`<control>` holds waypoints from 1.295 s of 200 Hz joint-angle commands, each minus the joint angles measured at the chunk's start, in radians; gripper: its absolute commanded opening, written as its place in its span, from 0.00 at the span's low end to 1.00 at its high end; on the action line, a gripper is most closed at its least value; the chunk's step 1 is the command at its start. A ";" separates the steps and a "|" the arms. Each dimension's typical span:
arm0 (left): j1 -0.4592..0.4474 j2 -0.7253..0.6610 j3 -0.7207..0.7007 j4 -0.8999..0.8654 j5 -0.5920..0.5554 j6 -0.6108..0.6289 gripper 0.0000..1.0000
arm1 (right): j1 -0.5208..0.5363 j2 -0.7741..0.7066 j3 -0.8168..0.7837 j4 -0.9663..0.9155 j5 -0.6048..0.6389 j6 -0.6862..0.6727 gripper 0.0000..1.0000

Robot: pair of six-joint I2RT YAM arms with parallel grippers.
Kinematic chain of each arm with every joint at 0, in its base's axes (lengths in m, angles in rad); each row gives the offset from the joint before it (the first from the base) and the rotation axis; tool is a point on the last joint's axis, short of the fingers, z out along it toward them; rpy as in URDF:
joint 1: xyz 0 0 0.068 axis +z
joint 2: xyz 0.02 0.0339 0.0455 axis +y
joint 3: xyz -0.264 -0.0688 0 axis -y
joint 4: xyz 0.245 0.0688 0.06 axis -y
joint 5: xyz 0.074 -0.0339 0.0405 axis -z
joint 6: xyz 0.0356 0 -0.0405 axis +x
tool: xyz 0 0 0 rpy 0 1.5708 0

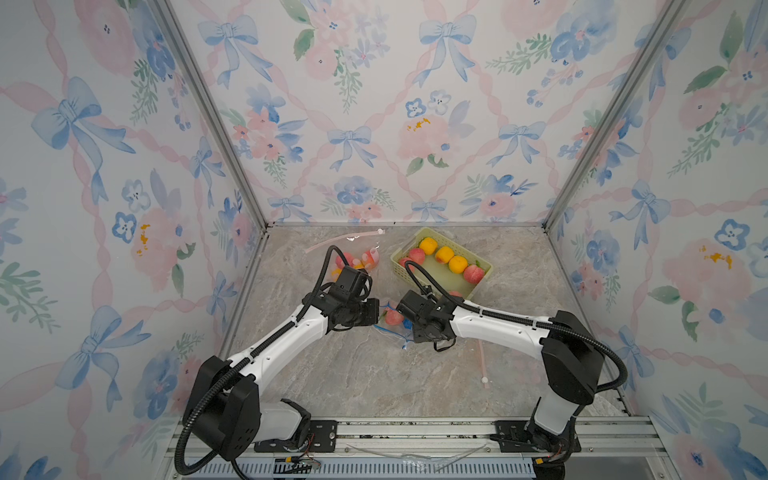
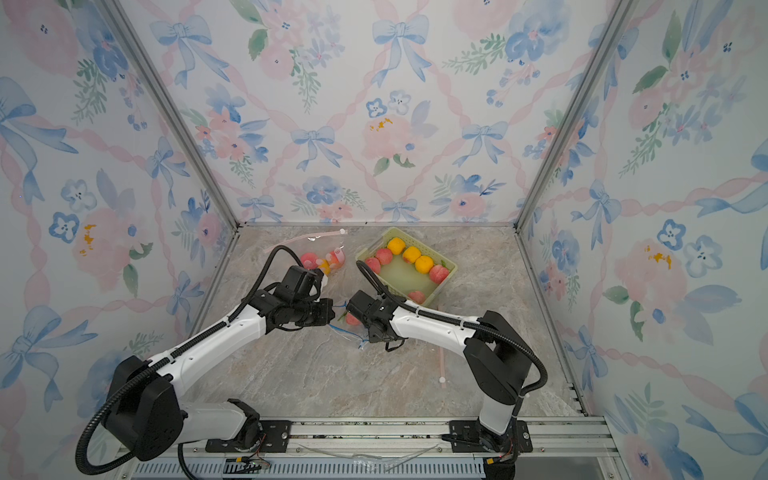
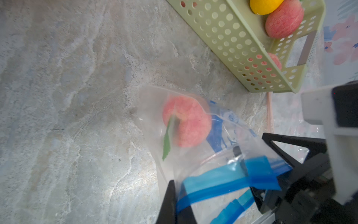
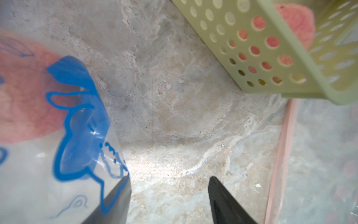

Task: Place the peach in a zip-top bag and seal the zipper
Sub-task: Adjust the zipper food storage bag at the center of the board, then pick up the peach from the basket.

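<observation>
Peach (image 3: 188, 124): inside the zip-top bag (image 3: 193, 159), just ahead of my left claw (image 3: 171, 197).
Left claw: pinched shut on the blue zipper rim (image 3: 222, 175), anchoring the mouth.
Right claw (image 4: 170, 178): jaws apart, empty, bag beside one finger; I'd seal next.

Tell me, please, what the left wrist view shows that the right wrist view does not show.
Only left wrist: the blue zipper strip and the green leaf. Only right wrist: bare table between the right gripper's open jaws. Both: the peach inside the clear bag, and the green basket.
</observation>
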 commanded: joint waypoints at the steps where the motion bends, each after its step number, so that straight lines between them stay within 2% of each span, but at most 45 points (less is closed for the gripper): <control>1: -0.002 0.031 0.054 -0.043 0.012 0.046 0.00 | -0.004 -0.040 0.019 -0.007 -0.095 -0.067 0.68; 25: -0.012 0.054 0.076 -0.043 -0.014 0.042 0.00 | 0.000 -0.061 0.049 0.051 -0.232 -0.103 0.72; 68: -0.008 0.061 0.081 -0.040 -0.023 0.031 0.00 | -0.001 -0.123 0.122 0.056 -0.320 -0.185 0.74; 103: -0.005 0.063 0.079 -0.033 -0.028 0.026 0.00 | -0.040 -0.180 0.153 0.074 -0.355 -0.219 0.74; 143: -0.005 0.060 0.067 -0.002 -0.025 0.009 0.00 | -0.199 -0.192 0.190 0.061 -0.274 -0.277 0.74; 170: -0.005 0.059 0.068 0.018 -0.026 0.000 0.00 | -0.351 -0.107 0.222 0.095 -0.260 -0.326 0.74; 199: -0.003 0.058 0.063 0.041 -0.028 -0.015 0.00 | -0.464 0.051 0.297 0.191 -0.329 -0.345 0.74; 225: -0.004 0.066 0.064 0.058 -0.025 -0.029 0.00 | -0.515 0.192 0.368 0.281 -0.384 -0.278 0.80; 259: -0.005 0.068 0.067 0.067 -0.033 -0.034 0.00 | -0.522 0.356 0.488 0.354 -0.417 -0.186 0.87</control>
